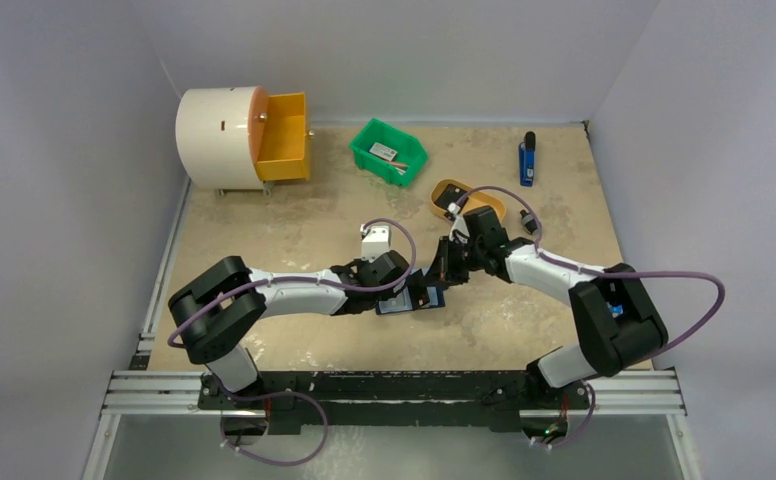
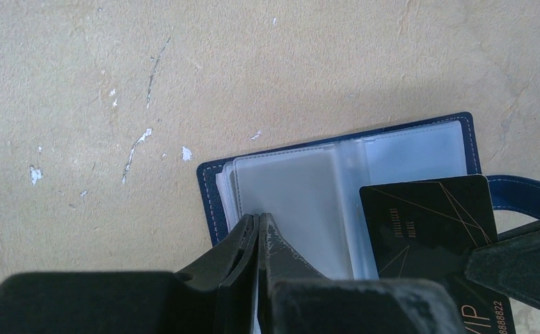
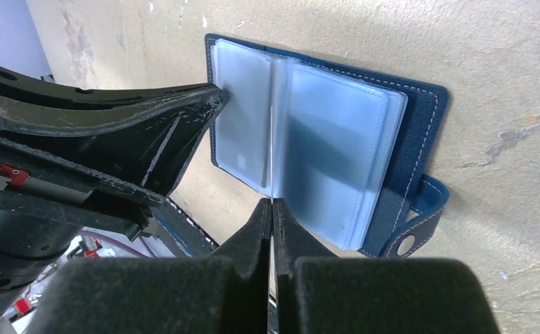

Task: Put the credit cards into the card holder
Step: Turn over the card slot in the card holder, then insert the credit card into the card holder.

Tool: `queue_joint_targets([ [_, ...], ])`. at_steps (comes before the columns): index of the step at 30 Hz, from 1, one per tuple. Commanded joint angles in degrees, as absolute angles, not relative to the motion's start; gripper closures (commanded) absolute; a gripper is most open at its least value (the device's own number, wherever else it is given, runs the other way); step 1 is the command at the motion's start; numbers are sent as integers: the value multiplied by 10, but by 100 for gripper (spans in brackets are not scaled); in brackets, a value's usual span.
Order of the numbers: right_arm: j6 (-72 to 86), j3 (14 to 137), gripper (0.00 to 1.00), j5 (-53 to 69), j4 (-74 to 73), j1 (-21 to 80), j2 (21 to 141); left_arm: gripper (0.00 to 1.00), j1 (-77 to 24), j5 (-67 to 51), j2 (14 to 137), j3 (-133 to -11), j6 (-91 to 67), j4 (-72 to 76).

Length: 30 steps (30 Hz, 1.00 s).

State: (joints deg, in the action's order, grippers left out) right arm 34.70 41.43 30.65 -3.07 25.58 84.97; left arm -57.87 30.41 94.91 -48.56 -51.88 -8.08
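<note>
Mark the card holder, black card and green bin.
card holder (image 2: 288,202): left wrist view, left clear sleeve.
black card (image 2: 427,221): left wrist view, middle of face.
green bin (image 1: 409,141): top external view, far rim.

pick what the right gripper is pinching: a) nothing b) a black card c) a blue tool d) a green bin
b, the right gripper is shut on the black card, holding it over the open card holder.
</note>
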Motion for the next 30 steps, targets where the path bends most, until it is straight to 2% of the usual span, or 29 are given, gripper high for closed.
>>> queue_joint_targets([
  [1, 339, 430, 100, 333, -3, 256, 856, 98, -577, 306, 935, -476, -529, -78],
  [30, 389, 408, 100, 366, 85, 257, 906, 99, -577, 305, 924, -473, -532, -82],
])
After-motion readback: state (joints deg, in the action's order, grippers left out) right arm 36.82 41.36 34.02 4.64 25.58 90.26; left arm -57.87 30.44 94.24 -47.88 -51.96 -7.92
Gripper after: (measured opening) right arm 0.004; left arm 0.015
